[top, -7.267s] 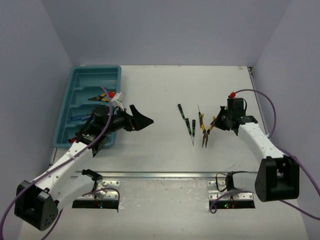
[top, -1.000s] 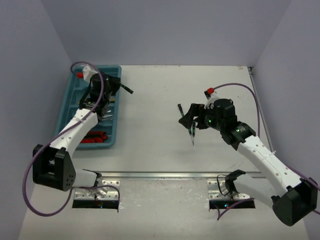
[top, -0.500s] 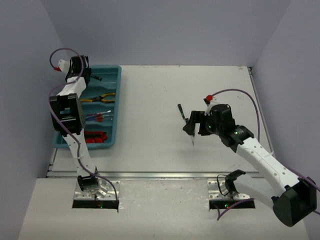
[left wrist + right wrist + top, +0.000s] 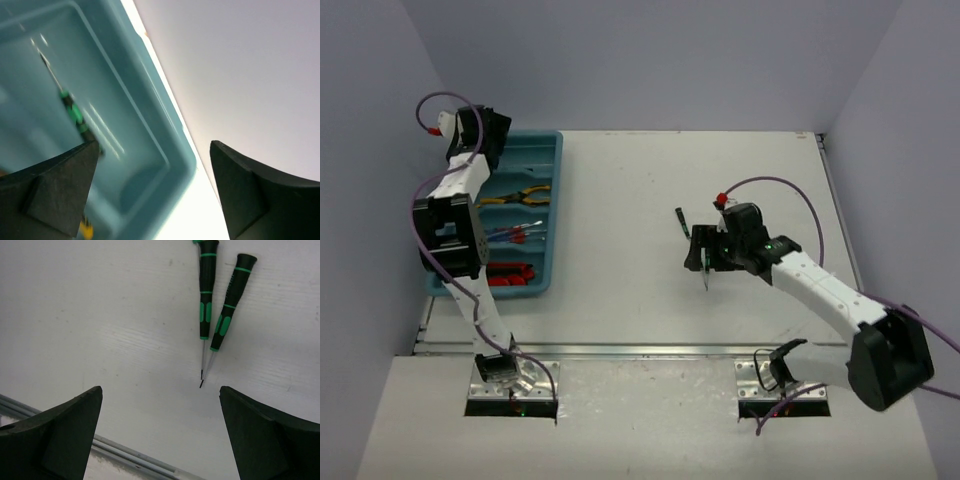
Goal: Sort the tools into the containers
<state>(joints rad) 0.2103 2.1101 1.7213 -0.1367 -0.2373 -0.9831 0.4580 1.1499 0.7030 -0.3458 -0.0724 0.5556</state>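
My left gripper [image 4: 485, 133] hangs open over the far end of the teal tray [image 4: 558, 180], nothing between its fingers. In the left wrist view a thin green-and-black screwdriver [image 4: 75, 112] lies blurred in the tray's [image 4: 150, 100] end compartment, below the open left gripper [image 4: 154, 146]. Yellow-handled pliers [image 4: 515, 197], blue-handled screwdrivers [image 4: 515, 236] and red-handled tools [image 4: 510, 272] lie in separate compartments. My right gripper [image 4: 701, 252] hovers open above green-and-black screwdrivers on the table. Two of them [image 4: 207, 290] [image 4: 230, 300] lie side by side ahead of its fingers [image 4: 55, 435]; a third [image 4: 682, 222] lies to the left.
A metal rail [image 4: 650, 350] runs along the table's near edge, also showing as a rail [image 4: 125, 452] low in the right wrist view. Lilac walls enclose the table on three sides; the tray sits against the left wall.
The left gripper swung to the tray's far end and opened, letting go of a green-and-black screwdriver into the end compartment. The right arm shifted left over the screwdrivers on the table.
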